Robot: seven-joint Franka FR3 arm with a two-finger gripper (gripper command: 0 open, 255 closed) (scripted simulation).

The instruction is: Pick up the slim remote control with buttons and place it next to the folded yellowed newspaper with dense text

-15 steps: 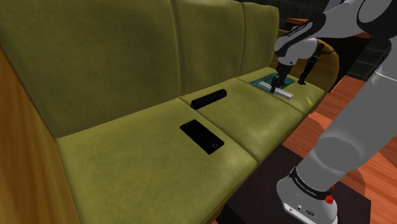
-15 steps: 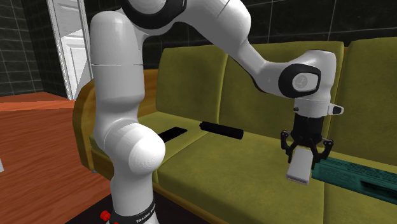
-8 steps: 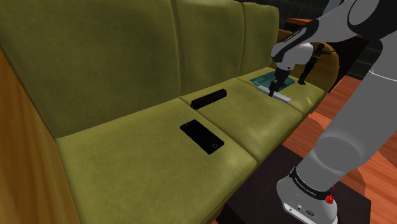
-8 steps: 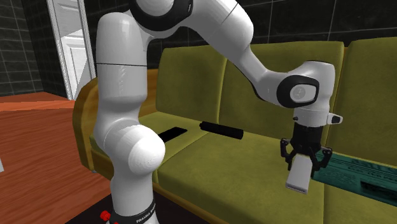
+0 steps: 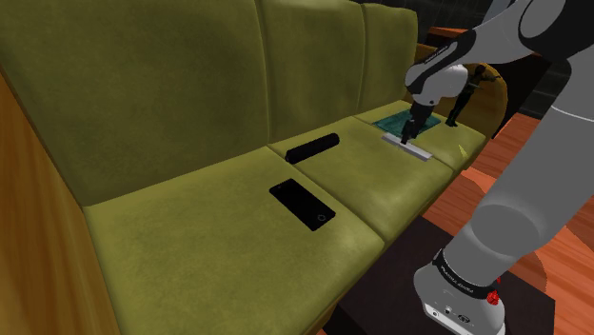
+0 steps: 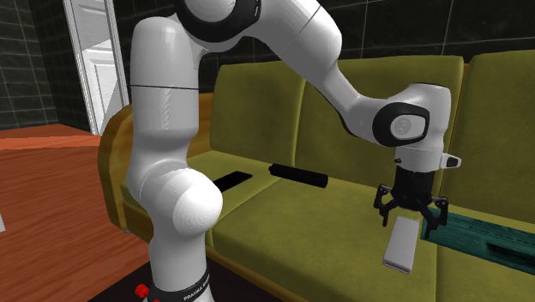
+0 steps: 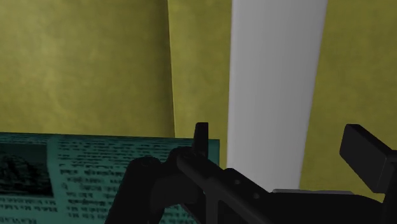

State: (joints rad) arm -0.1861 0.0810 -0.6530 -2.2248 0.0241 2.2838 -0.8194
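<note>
Reading the second exterior view from its left: the pale slim remote (image 6: 401, 246) lies flat on the sofa (image 6: 291, 210) seat, with the teal-tinted newspaper (image 6: 489, 236) just beside it. My claw (image 6: 410, 219) hangs directly over the remote's far end, fingers spread clear of its sides, its long axis running between them.

no legible text; the newspaper (image 7: 95, 168) print is unreadable.

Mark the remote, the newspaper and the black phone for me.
remote (image 6: 402, 246), second exterior view, middle of its pale top face.
newspaper (image 7: 76, 168), wrist view, on its teal printed page.
black phone (image 5: 303, 204), shoulder view, centre of its face.
</note>
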